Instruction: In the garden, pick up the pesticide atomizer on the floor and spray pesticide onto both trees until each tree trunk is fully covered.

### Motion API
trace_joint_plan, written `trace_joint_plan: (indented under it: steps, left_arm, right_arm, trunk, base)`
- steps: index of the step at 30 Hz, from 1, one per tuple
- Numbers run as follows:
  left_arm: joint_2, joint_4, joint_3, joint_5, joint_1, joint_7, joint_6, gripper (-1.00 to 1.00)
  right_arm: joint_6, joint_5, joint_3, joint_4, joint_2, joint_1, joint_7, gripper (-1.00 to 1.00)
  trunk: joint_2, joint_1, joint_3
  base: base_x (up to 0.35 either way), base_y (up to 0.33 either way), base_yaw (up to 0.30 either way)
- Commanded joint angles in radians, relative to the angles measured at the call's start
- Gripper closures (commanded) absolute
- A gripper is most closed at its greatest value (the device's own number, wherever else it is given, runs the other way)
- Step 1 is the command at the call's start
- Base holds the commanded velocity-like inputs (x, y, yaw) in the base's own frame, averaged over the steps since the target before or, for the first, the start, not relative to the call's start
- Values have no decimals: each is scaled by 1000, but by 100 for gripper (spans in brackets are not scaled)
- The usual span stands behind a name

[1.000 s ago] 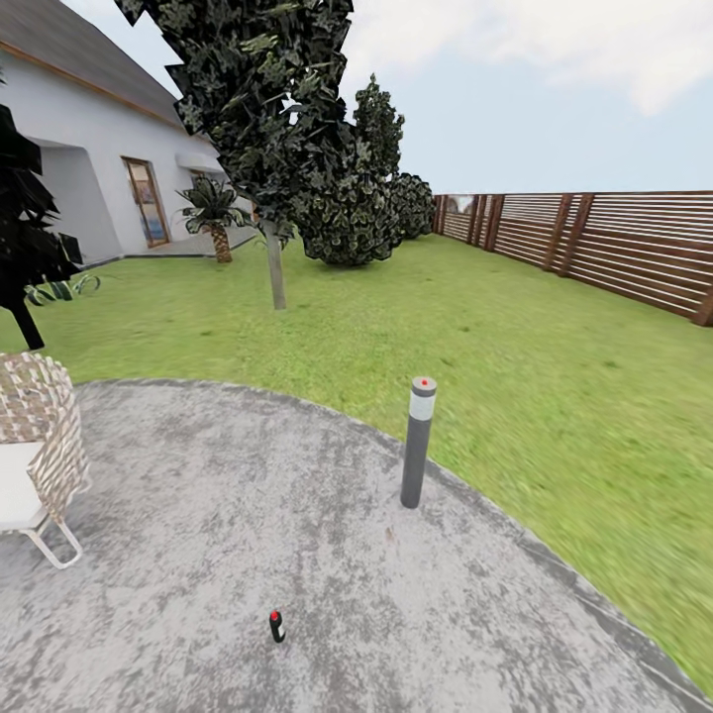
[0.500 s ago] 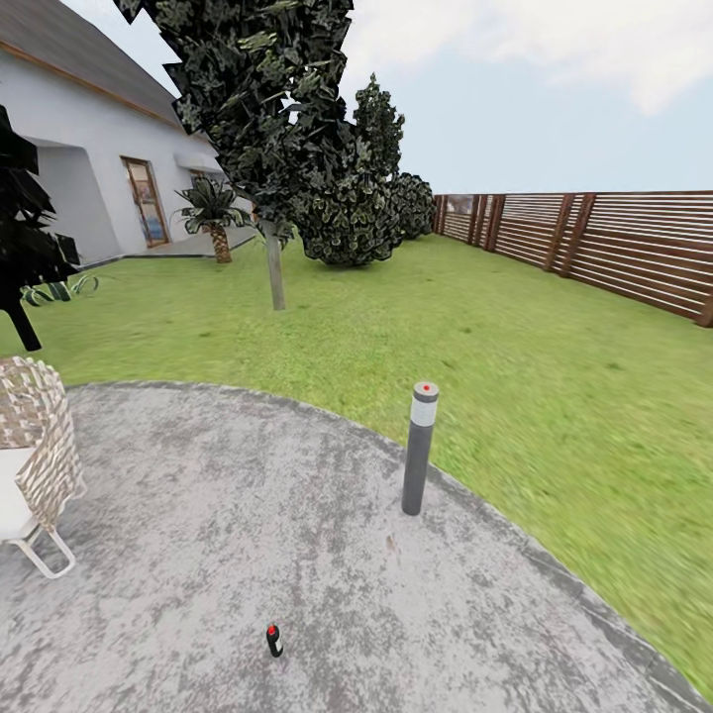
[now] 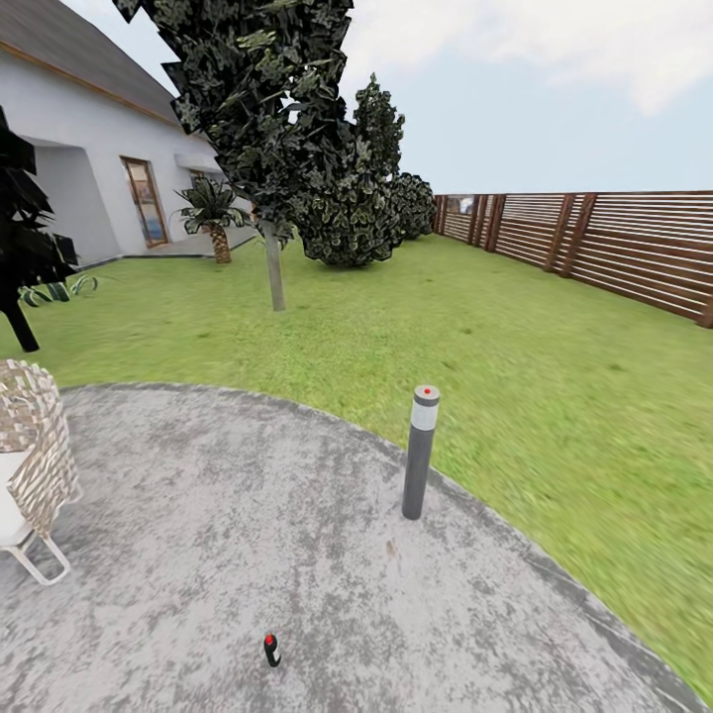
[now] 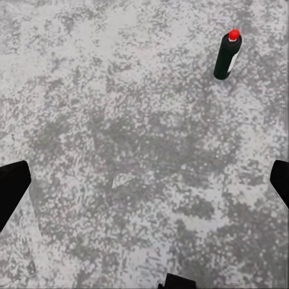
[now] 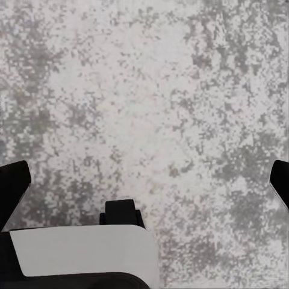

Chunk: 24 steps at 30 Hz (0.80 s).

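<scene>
Now the atomizer (image 3: 271, 650) sits lower in the head view than a second ago, at six o'clock on the floor (image 3: 198, 495), so the robot is closing in. Both grippers (image 4: 144, 180) (image 5: 144, 180) gape wide, empty.

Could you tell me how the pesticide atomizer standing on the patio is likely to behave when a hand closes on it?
The pesticide atomizer stands upright, tall and narrow on the paved floor, so a sideways nudge would probably tip it. Its round body might then roll. It looks small and rigid, likely light; its glossy-looking surface could slip.
</scene>
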Motion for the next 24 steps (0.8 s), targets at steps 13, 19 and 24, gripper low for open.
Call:
trace_joint_plan:
  steps: [13, 19, 24]
  left_arm:
    - [-2, 4, -2, 7, -1, -2, -6, -100]
    - [-4, 5, -3, 7, -1, -2, -6, -100]
    - [-5, 5, -4, 7, -1, -2, -7, -100]
  right_arm:
    - [-2, 0, 1, 1, 1, -1, -2, -100]
    - [-2, 0, 1, 1, 1, -1, -2, -100]
    - [-2, 0, 1, 1, 1, -1, -2, -100]
  trunk:
    - [0, 0, -1]
    - [0, 0, -1]
    - [0, 0, -1]
  base:
    - [139, -55, 0]
    - [42, -10, 0]
    - [142, -138, 0]
